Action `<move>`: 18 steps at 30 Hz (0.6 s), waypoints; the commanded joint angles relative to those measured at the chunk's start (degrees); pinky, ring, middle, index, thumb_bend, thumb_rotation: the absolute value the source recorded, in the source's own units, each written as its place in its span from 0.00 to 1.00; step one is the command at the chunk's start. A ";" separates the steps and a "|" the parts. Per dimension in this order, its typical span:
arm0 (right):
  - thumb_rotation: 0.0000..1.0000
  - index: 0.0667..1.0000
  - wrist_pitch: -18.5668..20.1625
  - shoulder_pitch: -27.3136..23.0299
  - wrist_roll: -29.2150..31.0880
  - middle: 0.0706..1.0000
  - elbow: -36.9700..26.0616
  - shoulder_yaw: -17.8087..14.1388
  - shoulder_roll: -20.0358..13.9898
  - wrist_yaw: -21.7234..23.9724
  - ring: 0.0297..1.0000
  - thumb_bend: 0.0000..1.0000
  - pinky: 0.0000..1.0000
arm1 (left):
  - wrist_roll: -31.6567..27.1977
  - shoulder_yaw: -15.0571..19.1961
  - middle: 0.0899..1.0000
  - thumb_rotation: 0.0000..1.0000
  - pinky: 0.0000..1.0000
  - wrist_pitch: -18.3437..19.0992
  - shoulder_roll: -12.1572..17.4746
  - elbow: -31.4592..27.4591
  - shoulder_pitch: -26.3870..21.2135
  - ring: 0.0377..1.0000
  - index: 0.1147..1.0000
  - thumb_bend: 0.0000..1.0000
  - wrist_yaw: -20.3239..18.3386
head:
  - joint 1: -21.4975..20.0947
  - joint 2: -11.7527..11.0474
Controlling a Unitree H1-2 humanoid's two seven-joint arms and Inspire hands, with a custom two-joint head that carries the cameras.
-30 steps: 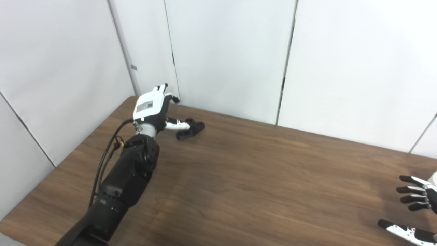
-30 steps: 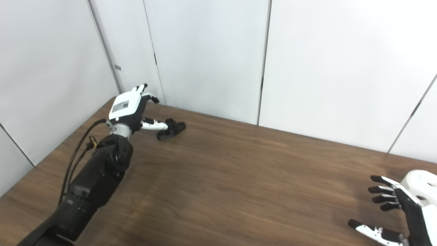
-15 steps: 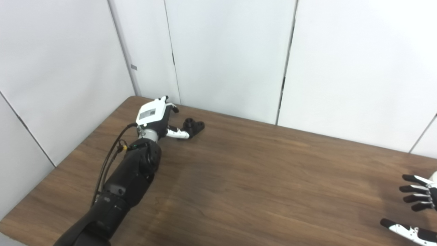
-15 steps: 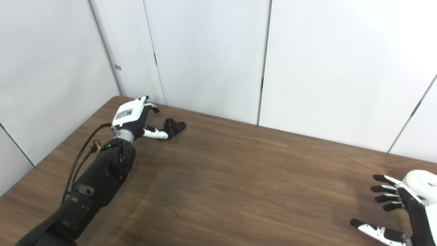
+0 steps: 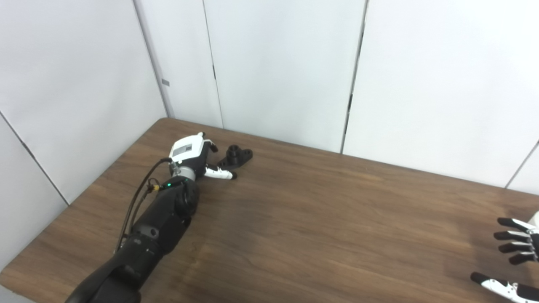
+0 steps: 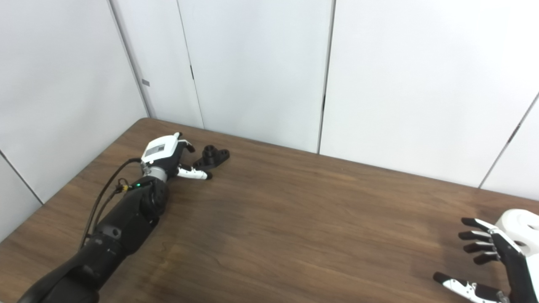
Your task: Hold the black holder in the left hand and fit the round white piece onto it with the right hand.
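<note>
Nearest to me, at the right edge of the table [image 6: 294, 235], my right hand [image 6: 501, 265] is hovering with its fingers [image 6: 473, 235] spread wide and the thumb held well apart from them, holding nothing. The round white piece [image 6: 520, 221] is lying just beyond that hand at the far right of the tabletop; the right eye view shows it beside my fingertips, but I cannot tell whether I am touching it, and I judge that I am not. Farther off, across the bare brown wood, my left arm is stretching toward the far left corner, where my left hand [image 5: 191, 156] is sitting low over the table, fingers partly open, the thumb [image 5: 219, 173] pointing right along the surface. The black holder [image 5: 236, 155] is resting on the table just beyond that thumb, between it and the fingers [image 5: 210, 146] curling past its far side; it is not gripped or lifted. So I am judging this as the reaching step on both sides. Next I need to close the left fingers round the holder and lift it, and to settle the right hand over the white piece without nudging it off the edge.
</note>
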 commanded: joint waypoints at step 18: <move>0.00 0.73 -0.67 0.56 0.14 0.63 -3.73 -0.93 -1.08 -0.37 0.58 0.67 0.49 | -4.02 -1.47 0.98 0.37 0.90 -7.17 0.23 9.40 -5.41 1.00 0.67 0.95 7.22 | -1.26 1.04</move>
